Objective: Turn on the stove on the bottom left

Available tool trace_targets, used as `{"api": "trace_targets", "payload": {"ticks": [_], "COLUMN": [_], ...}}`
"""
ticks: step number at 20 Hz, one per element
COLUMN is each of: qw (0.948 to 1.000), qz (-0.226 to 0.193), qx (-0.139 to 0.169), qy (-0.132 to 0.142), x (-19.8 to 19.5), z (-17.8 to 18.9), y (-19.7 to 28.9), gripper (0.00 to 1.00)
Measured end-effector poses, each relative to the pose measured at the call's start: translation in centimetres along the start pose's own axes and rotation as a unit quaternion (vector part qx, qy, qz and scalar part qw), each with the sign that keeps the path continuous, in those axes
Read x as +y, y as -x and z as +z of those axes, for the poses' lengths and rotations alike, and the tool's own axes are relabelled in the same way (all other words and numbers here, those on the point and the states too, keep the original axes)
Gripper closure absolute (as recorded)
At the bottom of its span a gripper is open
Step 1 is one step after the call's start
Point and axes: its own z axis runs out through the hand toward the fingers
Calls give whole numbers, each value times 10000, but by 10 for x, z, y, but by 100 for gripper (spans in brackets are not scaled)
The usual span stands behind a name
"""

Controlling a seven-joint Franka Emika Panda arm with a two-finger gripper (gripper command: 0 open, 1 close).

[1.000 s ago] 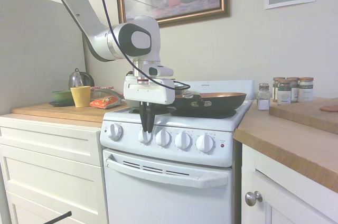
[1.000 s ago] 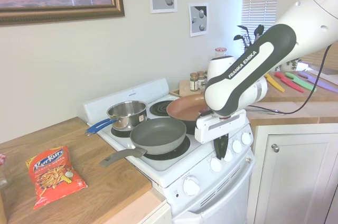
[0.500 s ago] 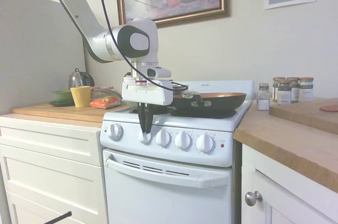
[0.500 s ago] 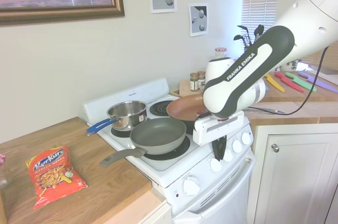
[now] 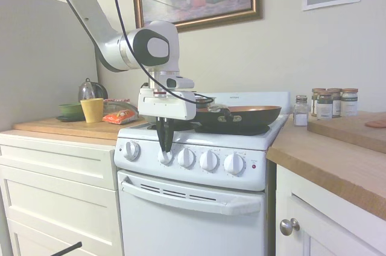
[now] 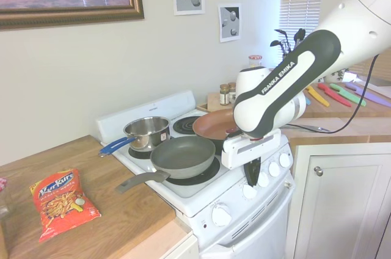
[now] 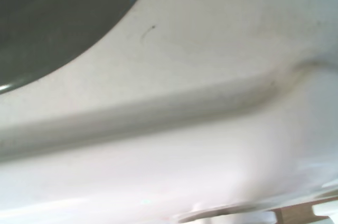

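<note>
Your tool [image 5: 164, 147] is pointing straight down over the front panel of the stove [image 5: 199, 201], with its dark fingers [image 5: 161, 136] drawn close together and their tips reaching the second knob [image 5: 165, 157] from the stove's left end. The fingertips are overlapping that knob in the first exterior view, so you cannot tell for sure whether they are pinching it or only pressing against it. The stove is standing between the white drawer cabinet [image 5: 57, 195] and the wooden surface [image 5: 338, 159] that is carrying the spice jars [image 5: 329, 102]. On top of the stove, a copper-coloured frying pan [image 6: 215, 123], a grey frying pan [image 6: 182, 156] and a steel saucepan [image 6: 146, 132] with a blue handle are sitting on burners. A small red light [image 5: 254, 166] is showing at the panel's far end from the tool. A snack bag [image 6: 61, 201] is lying on the surface beside the stove. The wrist view is showing blurred white stove enamel [image 7: 211, 76] and a dark curved shape in the top-left corner.
</note>
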Motion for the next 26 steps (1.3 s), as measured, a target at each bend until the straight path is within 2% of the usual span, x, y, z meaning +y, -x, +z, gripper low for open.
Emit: {"api": "trace_targets", "payload": {"ticks": [5,18,26], "qw": [10000,10000,9995], "qz": [-64,31,63], "qx": [19,-46,281], "qy": [-33,21,122], "x": [-16,-9,-7], "z": [-1,19,30], "y": [20,19,29], "gripper": [100,100,100]}}
